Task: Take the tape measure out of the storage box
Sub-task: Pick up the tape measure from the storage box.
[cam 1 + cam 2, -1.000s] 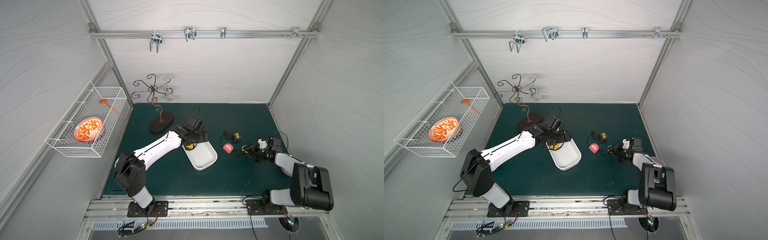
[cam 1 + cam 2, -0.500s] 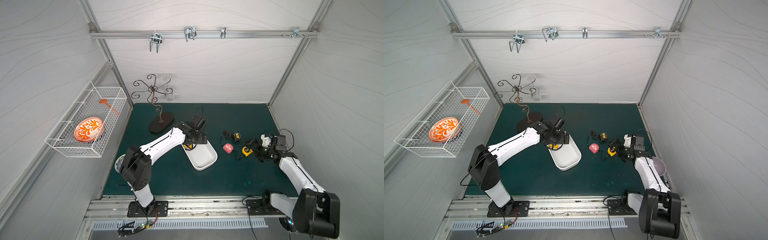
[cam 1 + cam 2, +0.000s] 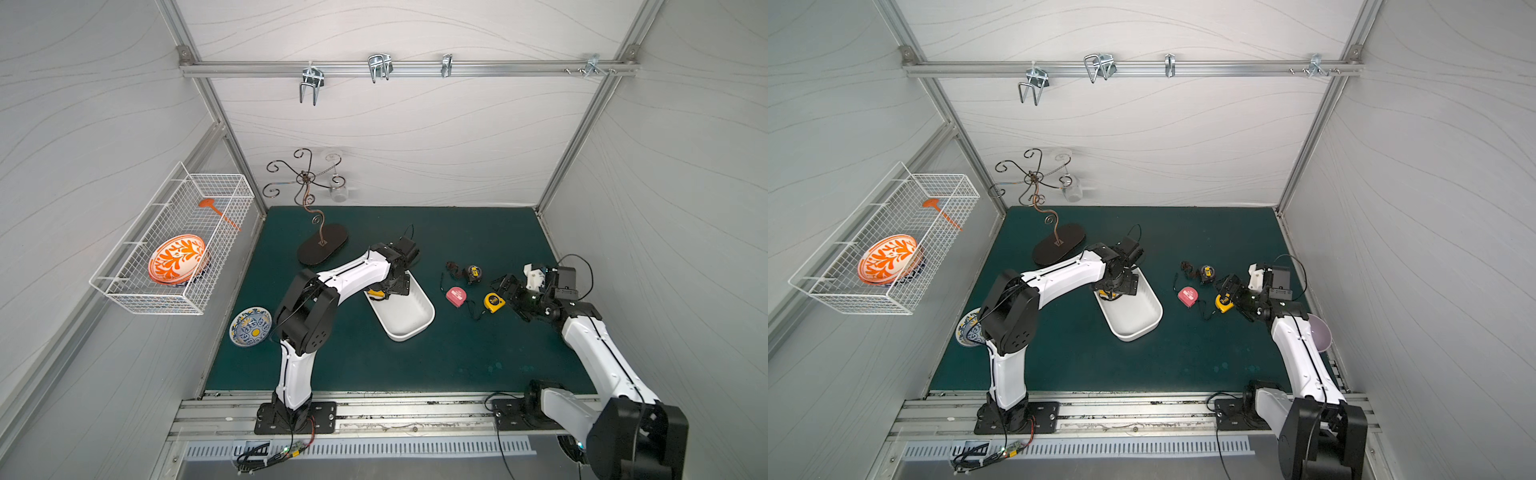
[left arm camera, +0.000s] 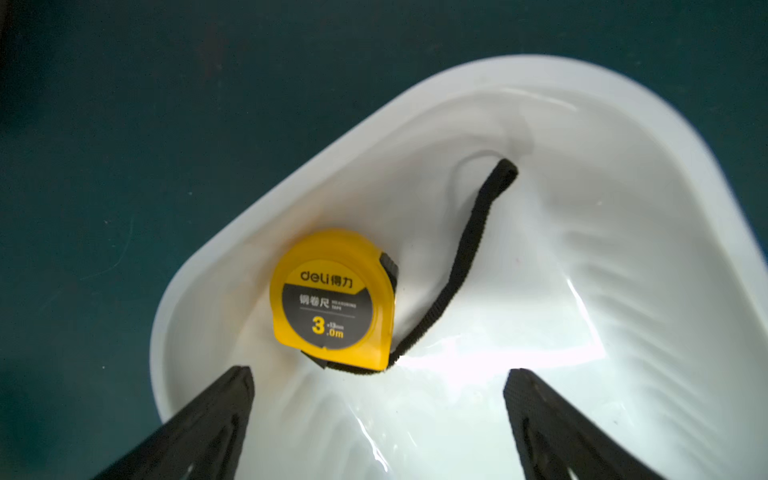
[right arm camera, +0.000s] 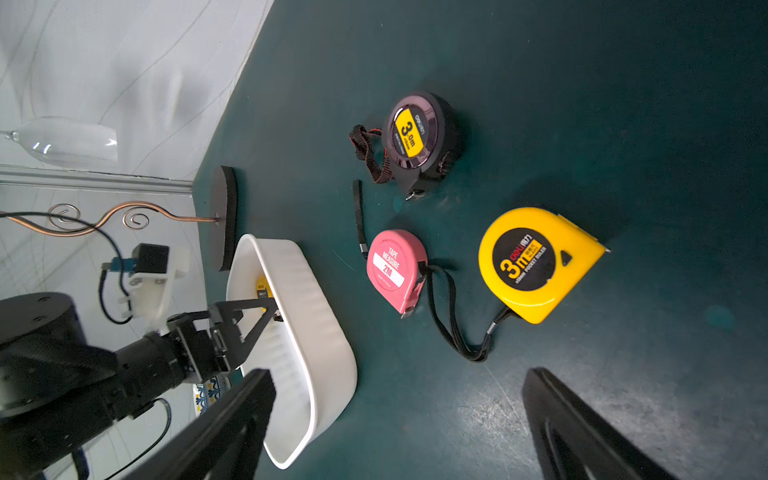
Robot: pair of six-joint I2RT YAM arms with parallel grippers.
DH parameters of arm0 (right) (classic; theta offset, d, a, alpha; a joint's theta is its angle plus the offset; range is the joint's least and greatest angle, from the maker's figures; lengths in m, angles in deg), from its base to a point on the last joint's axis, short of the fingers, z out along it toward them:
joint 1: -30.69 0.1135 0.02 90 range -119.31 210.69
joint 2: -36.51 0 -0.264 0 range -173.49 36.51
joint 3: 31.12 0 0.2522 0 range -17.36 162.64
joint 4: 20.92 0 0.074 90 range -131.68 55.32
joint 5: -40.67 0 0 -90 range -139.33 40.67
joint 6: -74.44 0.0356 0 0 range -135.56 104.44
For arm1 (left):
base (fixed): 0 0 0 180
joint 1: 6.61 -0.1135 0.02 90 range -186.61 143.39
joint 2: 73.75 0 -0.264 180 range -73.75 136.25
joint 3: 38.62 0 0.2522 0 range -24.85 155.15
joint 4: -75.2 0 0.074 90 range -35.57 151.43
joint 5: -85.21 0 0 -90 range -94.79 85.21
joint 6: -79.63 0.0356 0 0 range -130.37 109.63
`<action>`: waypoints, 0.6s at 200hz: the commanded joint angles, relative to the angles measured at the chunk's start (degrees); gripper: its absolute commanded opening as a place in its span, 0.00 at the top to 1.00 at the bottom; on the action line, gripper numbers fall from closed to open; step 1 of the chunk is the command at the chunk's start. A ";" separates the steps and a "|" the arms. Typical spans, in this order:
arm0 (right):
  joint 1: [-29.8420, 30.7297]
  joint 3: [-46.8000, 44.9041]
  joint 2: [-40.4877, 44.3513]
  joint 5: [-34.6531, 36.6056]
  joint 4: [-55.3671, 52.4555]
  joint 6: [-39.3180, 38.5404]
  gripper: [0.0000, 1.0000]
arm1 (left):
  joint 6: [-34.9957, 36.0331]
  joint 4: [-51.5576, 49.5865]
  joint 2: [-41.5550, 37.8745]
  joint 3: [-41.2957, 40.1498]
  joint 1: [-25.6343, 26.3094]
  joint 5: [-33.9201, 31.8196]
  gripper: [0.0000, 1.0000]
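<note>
In both top views the right gripper point(image 3: 510, 297) has let go and drawn back. A second ago it was right on the loose yellow tape measure point(image 3: 494, 302). Now that one lies on the green mat point(image 3: 457, 365) just in front of its spread jaws, untouched. A pink tape measure point(image 3: 456, 297) and a black tape measure point(image 3: 473, 272) lie a little farther out from it. That drop-off looks finished to me. The left gripper point(image 3: 384, 291) has stayed over the far end of the storage box point(image 3: 409, 332), with a bit of yellow showing beneath it.

From the left wrist, the tape measure point(image 4: 332, 299) lies flat on the box floor against the wall. It is just ahead of the left gripper's wide-open jaws, nearer one finger than the other. Its black strap point(image 4: 469, 249) trails away across the floor. Nothing is gripped.

From the right wrist, the right gripper's jaws stand wide with only mat between them. The three loose tape measures sit ahead of it, and beyond them is the storage box with the left gripper dipped inside.

I'd say the one still in the box comes next. The left arm would need to move forward to straddle it before closing.
</note>
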 commanded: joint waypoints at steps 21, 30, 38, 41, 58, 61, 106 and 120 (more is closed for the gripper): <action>0.03 1.73 2.18 -1.16 -1.48 0.00 0.01 | 0.90 -1.94 4.01 5.51 -0.13 -4.11 0.01; -0.25 1.81 2.52 -1.28 -1.46 0.00 0.01 | 0.65 -2.25 4.81 5.87 -0.05 -3.59 0.01; -0.52 1.83 2.71 -1.48 -1.48 0.02 0.01 | 0.37 -2.27 5.56 5.97 -0.20 -2.82 0.01; -0.62 1.87 2.75 -1.59 -1.50 0.01 0.01 | 0.26 -2.35 5.72 5.93 -0.28 -2.46 0.01; -0.93 2.05 3.12 -1.91 -1.50 0.00 0.01 | -0.37 -2.36 7.05 5.75 -0.35 -0.97 0.01; -0.98 2.04 3.17 -1.91 -1.51 -0.04 0.01 | -0.45 -2.36 7.25 5.71 -0.32 -0.72 0.01; -1.22 1.89 4.21 -1.71 -1.76 0.00 0.01 | -1.44 -1.58 8.65 4.95 -0.25 3.53 0.04; -1.23 1.82 4.31 -1.56 -1.65 0.10 0.01 | -1.74 -1.22 8.30 5.02 0.15 4.87 0.06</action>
